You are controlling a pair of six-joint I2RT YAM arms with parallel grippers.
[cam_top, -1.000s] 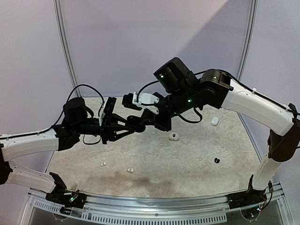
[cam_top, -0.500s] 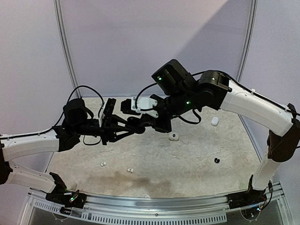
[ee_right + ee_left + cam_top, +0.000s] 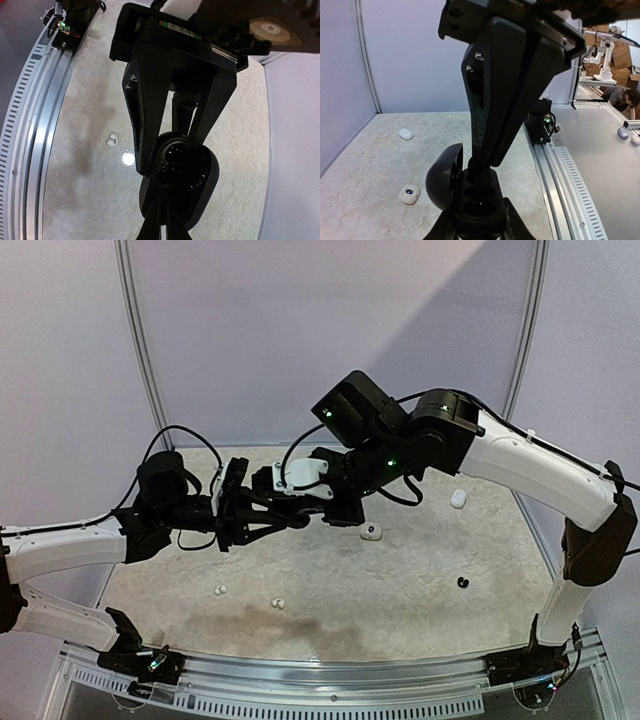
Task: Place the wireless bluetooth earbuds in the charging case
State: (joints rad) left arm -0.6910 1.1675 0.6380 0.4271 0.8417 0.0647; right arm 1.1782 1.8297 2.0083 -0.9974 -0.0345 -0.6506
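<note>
Soft even light, mild edge distortion.

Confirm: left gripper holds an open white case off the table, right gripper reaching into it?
The case is black, not white; the left wrist view shows it. The rest stands: the left gripper holds it open, the right gripper reaches into it.

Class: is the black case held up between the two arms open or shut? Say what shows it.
Open: the case has its lid swung aside, baring two sockets.

Right hand [image 3: 167,156] crowds open black case [image 3: 477,210]; white cases [image 3: 410,194] well apart.
</note>
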